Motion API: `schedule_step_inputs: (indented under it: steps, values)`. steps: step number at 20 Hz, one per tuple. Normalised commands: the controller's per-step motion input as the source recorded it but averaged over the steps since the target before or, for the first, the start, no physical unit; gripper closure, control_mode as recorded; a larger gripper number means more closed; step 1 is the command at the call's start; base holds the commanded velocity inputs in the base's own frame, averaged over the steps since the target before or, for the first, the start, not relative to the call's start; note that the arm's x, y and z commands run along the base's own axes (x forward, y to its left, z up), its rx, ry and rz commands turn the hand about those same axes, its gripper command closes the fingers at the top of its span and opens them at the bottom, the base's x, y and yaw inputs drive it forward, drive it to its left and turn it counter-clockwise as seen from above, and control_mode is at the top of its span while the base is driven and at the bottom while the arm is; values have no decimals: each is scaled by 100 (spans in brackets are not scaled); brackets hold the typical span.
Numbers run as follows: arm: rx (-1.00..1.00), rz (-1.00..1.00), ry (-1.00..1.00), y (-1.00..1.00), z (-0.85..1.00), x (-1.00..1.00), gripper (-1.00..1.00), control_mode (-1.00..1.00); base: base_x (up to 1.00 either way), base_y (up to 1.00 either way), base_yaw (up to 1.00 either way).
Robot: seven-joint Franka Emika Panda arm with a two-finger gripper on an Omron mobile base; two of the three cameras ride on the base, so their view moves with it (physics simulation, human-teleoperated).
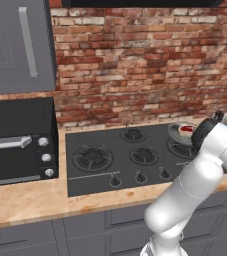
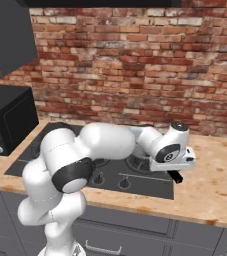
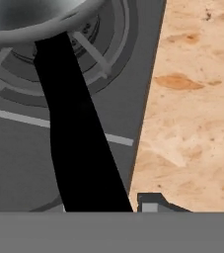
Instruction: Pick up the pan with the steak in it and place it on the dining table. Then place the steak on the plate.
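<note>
Hand view: we find the pan (image 3: pixel 29 20) on the stove burner (image 3: pixel 91 59), its black handle (image 3: pixel 76 143) running straight back into the pincer (image 3: pixel 103 207), seemingly clamped on it; lift follows.

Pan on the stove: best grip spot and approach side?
Grip the pan by its straight black handle, from above. The handle sticks out from the bowl toward the stove's front edge; the steak sits in the bowl.
</note>
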Motion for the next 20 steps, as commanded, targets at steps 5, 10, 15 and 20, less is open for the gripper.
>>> schedule_step_inputs:
  steps: [5, 10, 15, 20]
  values:
    - [0, 0, 0, 45, 56, -11, 100, -100, 0, 0, 0]
    - [-3, 1, 0, 86, 27, -44, 100, -100, 0, 0, 0]
    - [-7, 4, -1, 100, 12, -63, 100, -100, 0, 0, 0]
    - [-7, 6, -10, 89, 6, -60, 100, -100, 0, 0, 0]
